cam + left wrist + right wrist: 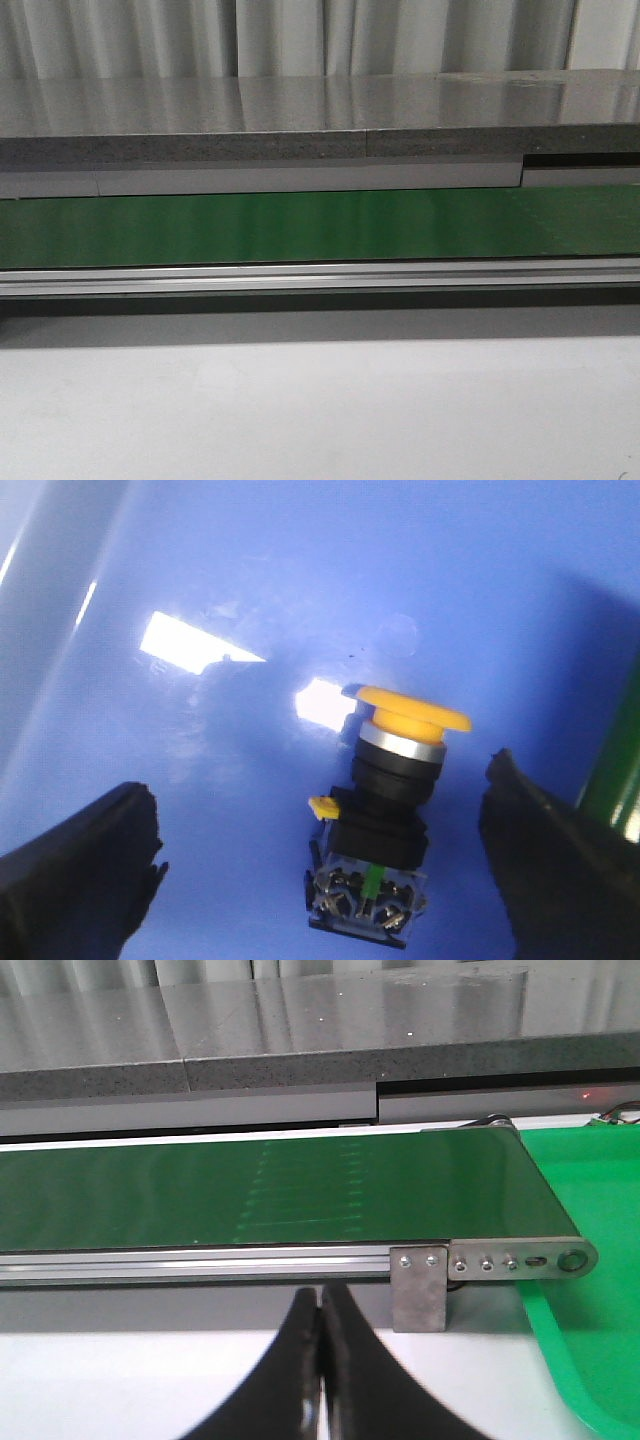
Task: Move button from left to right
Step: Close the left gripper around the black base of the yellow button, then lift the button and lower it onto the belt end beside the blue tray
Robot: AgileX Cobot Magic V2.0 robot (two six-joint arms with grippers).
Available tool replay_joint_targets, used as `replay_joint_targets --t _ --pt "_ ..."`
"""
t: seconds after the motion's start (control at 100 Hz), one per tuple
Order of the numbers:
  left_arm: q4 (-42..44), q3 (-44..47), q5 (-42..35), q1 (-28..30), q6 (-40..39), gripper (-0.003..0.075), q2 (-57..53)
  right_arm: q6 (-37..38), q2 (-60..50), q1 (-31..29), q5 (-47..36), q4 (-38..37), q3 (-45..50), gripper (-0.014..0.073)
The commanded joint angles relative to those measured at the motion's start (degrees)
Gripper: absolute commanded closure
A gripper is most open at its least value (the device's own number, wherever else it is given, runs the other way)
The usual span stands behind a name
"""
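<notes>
The button (385, 820) lies on its side on a blue surface (300, 600) in the left wrist view, its yellow mushroom cap pointing away from the fingers and its black body with metal terminals nearest them. My left gripper (330, 830) is open, its two black fingers (80, 870) wide apart on either side of the button without touching it. My right gripper (320, 1305) is shut with nothing between its fingers, hovering over the white table before the conveyor. Neither gripper nor the button shows in the front view.
A green conveyor belt (320, 228) with an aluminium rail (320, 278) runs across the front view, white tabletop (320, 420) before it. In the right wrist view the belt's end (500, 1260) meets a green tray (590, 1210). A green edge (615, 770) shows beside the blue surface.
</notes>
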Motion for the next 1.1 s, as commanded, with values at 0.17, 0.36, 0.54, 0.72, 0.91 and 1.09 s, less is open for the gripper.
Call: replay_joint_targets --t 0.17,0.36,0.54,0.72,0.91,1.09 --pt "-0.5 -2.1 -1.8 0.0 -0.1 0.0106 0.4 -0.1 -1.1 -0.4 -4.8 -0.5 -1.0 0.066" --pt "-0.5 -2.1 -1.1 0.0 -0.1 0.0106 2.5 -0.1 -1.1 -0.4 -4.8 -0.5 -1.0 0.066" --pt "-0.4 -2.1 -1.1 0.0 -0.1 0.0144 3.7 -0.1 -1.1 -0.4 -4.8 -0.5 -1.0 0.066" --pt "-0.1 -2.1 -0.1 0.0 -0.1 0.0199 5.8 -0.1 -1.1 -0.4 -4.8 -0.5 -1.0 0.066" --pt "-0.1 -2.1 0.7 0.0 -0.1 0.034 6.8 -0.1 -1.1 -0.4 -4.8 -0.5 -1.0 0.066" --pt "-0.1 -2.1 1.4 0.0 -0.1 0.0638 6.6 -0.1 -1.1 -0.4 -4.8 -0.5 -1.0 0.066"
